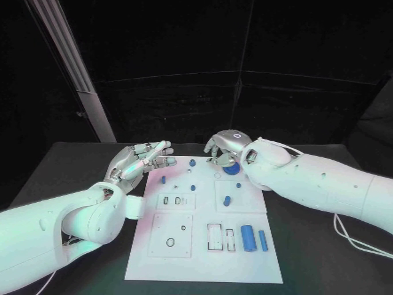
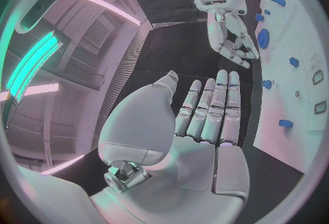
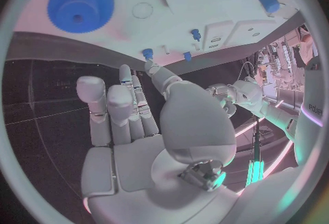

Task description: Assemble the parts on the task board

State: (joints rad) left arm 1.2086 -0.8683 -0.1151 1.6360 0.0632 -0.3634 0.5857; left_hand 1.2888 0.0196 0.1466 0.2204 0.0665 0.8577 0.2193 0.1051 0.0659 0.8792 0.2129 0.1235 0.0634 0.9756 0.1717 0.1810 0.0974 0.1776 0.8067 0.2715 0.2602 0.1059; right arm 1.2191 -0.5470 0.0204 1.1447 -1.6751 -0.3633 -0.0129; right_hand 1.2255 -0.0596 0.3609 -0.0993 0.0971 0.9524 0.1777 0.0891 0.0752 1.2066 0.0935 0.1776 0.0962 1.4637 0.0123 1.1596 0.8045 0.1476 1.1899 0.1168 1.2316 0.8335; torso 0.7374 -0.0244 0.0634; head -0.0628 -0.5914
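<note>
- Several blue parts (image 1: 247,233) sit scattered on the white board (image 1: 206,264), which lies at centre frame in the head view, running from the middle down to the lower edge, on the black table (image 1: 312,258).
- One long blue cylinder and a thinner blue bar (image 1: 263,240) lie side by side at the board's lower right, just right of two rectangular slots (image 1: 214,236).
- Small blue pegs (image 1: 162,180) dot the board's upper half; one oval piece (image 1: 226,200) rests mid-board, right of centre.
- One round blue gear (image 3: 80,3) lies at the board's top edge; in the head view it is partly hidden beneath the right hand, and the right wrist view shows it flat on the white surface, with no finger touching it.
- Right hand (image 1: 225,147), upper centre of the head frame, hovers over the board's top edge with fingers loosely extended and grasping nothing; the right wrist view shows its palm bare.
- Left hand (image 1: 142,158), left of centre in the head frame, is raised at the board's upper left corner, fingers straight and together, thumb apart, holding nothing; the left wrist view shows the palm (image 2: 205,125) bare.
- Both hands stand near one another, apart, across the board's top end.
</note>
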